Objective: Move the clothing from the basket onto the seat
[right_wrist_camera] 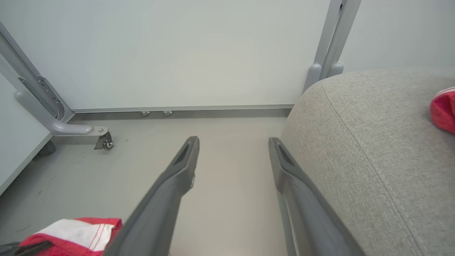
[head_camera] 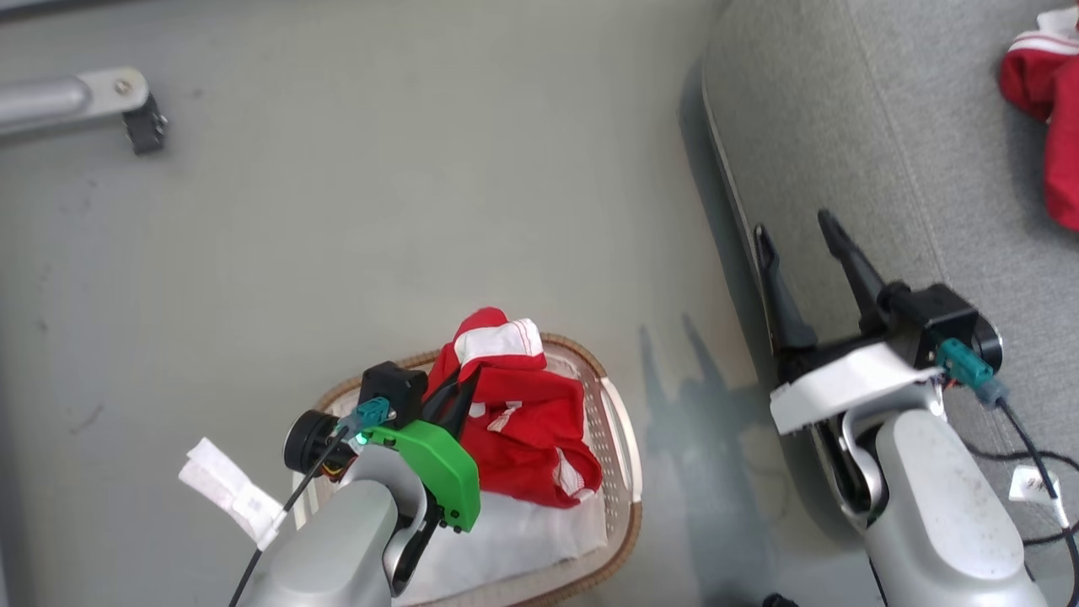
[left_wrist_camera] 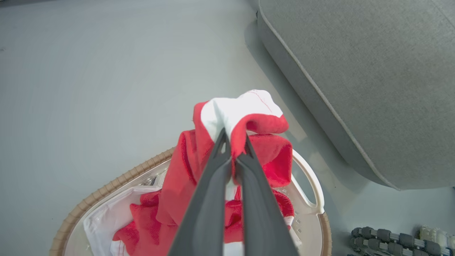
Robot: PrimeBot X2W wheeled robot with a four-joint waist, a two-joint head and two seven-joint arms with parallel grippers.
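Lift step. Your left gripper [left_wrist_camera: 233, 137] jaws pinch the red garment [left_wrist_camera: 270, 156], raised partway over the basket [left_wrist_camera: 106, 186]. Right gripper [head_camera: 792, 232] jaws are spread and empty beside the seat [head_camera: 885, 126], where 1 other garment [head_camera: 1041, 76] lies. Next, lift clear and carry it to the seat.

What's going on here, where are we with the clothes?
The left claw is shut on a red garment, holding its top up above the basket while the rest lies inside. The right claw is open and empty at the edge of the seat. A second red garment lies on the seat.
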